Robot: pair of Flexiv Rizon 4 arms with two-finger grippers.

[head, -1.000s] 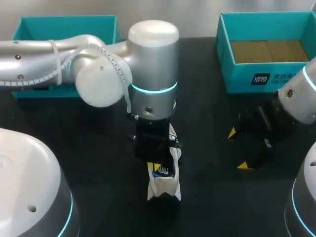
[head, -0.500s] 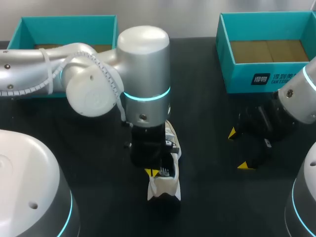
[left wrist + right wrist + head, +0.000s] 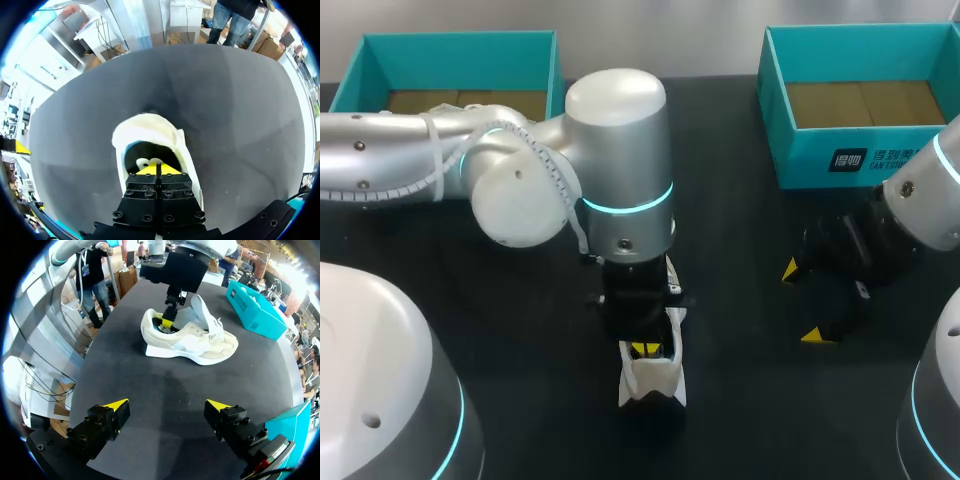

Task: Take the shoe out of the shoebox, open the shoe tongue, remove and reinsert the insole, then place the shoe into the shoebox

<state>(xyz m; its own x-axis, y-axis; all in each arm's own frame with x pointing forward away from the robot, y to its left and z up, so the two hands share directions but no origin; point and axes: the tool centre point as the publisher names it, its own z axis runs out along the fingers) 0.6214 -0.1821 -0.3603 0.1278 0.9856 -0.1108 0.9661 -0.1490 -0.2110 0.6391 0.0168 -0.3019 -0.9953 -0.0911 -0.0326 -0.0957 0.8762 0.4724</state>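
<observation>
The shoe (image 3: 652,382) is stood on the table (image 3: 740,410), in the middle and near, outside the shoebox (image 3: 800,150) at the far right. Its long way is laid near to far, heel nearest. The left gripper (image 3: 645,349) is pushed down into the heel opening, fingers pressed together. Whether the insole is pinched cannot be told. The right gripper (image 3: 802,303) is held wide open and empty, off to the shoe's right. The left arm is judged better placed.
</observation>
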